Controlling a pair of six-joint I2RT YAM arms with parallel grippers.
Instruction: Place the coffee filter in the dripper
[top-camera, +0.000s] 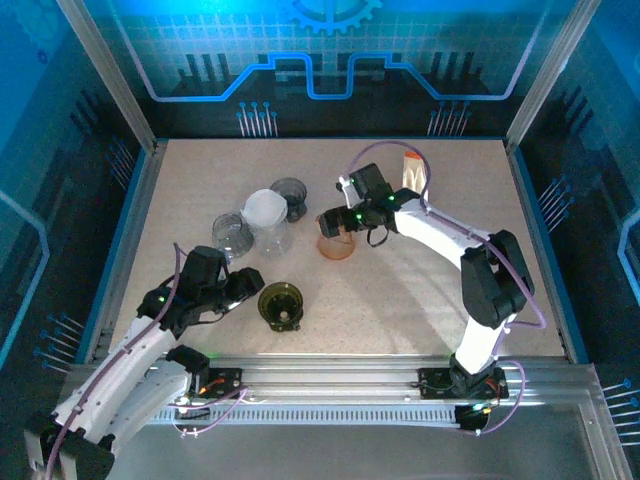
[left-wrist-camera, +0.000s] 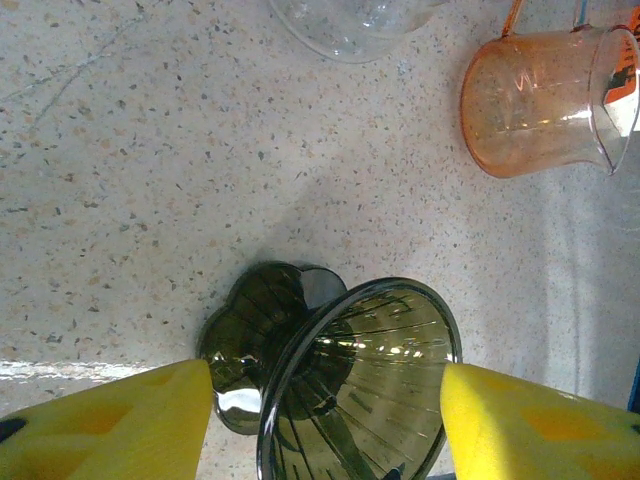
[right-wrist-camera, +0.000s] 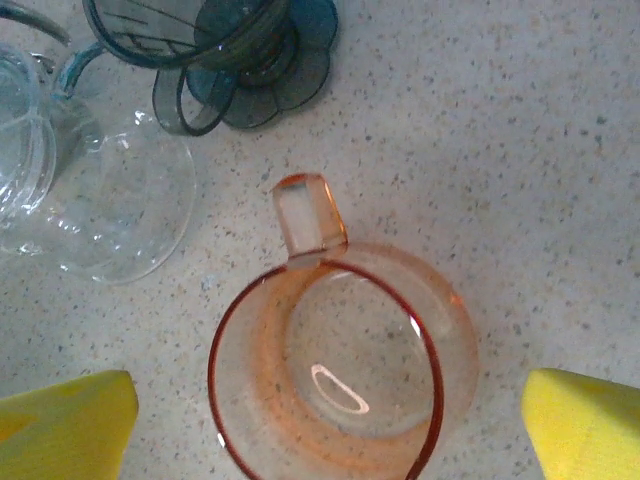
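Orange cup is straddled untouched by the wide-open right hand; at its seven o'clock, the dripper is flanked by the left hand, grip unclear.

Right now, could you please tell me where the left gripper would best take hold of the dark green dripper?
I'd grip the dark green dripper across its cone just under the rim, coming from the near-left side where the left gripper sits. It stands upright, mouth up, and the round cone lies between the open fingers.
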